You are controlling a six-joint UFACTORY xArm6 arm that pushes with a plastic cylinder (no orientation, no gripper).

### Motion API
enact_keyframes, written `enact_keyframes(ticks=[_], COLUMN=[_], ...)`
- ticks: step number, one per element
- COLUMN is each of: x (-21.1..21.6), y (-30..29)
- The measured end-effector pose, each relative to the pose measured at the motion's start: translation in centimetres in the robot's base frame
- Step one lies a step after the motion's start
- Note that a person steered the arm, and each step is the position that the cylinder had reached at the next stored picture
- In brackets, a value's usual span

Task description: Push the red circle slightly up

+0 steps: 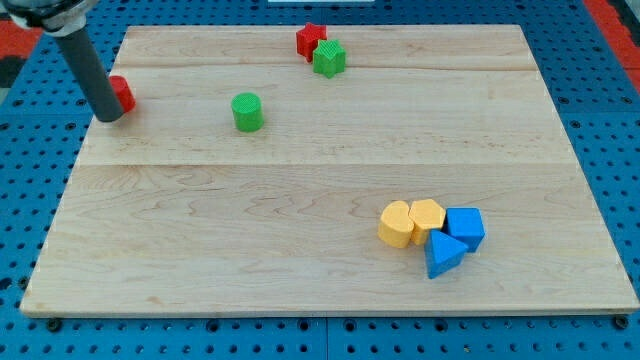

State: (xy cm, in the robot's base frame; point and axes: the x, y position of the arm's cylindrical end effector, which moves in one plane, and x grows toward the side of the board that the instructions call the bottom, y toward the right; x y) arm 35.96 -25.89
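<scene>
The red circle (123,94) lies at the board's left edge, near the view's top left, partly hidden behind my rod. My tip (108,115) rests on the board just left of and slightly below the red circle, touching or almost touching it. The rod rises from there toward the view's top left corner.
A green cylinder (247,111) stands right of the red circle. A red star (310,40) and a green block (328,58) touch at the top centre. Two yellow blocks (397,223) (427,215) and two blue blocks (464,227) (443,254) cluster at the lower right. The wooden board (300,260) sits on a blue perforated table.
</scene>
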Motion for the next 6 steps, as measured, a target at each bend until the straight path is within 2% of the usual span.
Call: enact_keyframes(ticks=[2, 3, 4, 5, 6], x=[-6.1, -5.2, -6.9, -10.5, -9.6], y=[0.0, -1.9, -2.5, 1.6, 5.7])
